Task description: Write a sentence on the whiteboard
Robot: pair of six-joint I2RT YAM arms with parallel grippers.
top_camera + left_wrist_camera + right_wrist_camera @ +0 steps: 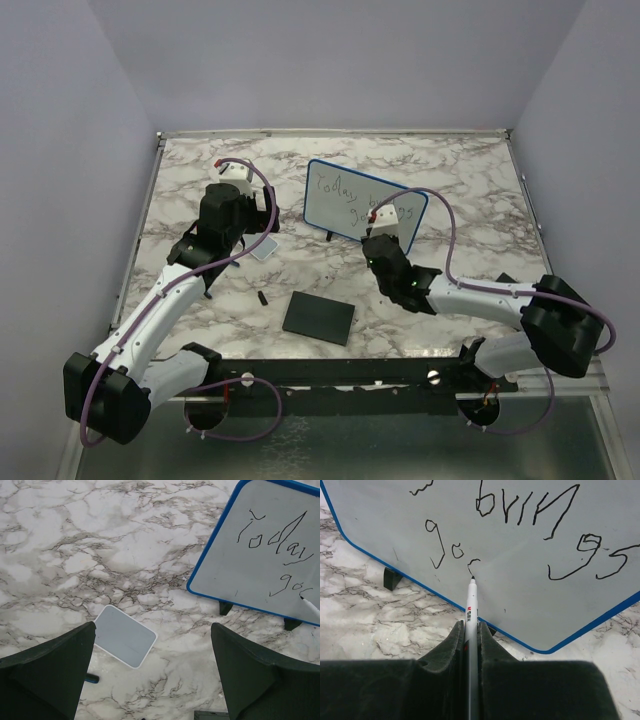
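Whiteboard [520, 585] touched by the marker [471, 607] clenched in the right gripper [470, 630], left gripper [152, 630] released

A white-and-grey marble-patterned table [470, 190] fills the middle of the frame. The blue-rimmed whiteboard [335, 200] stands at upper centre. Left of it lies a small pale grey tile [263, 250]. At lower centre lies a black square pad [319, 316], with a small black stub [262, 298] near its left side.
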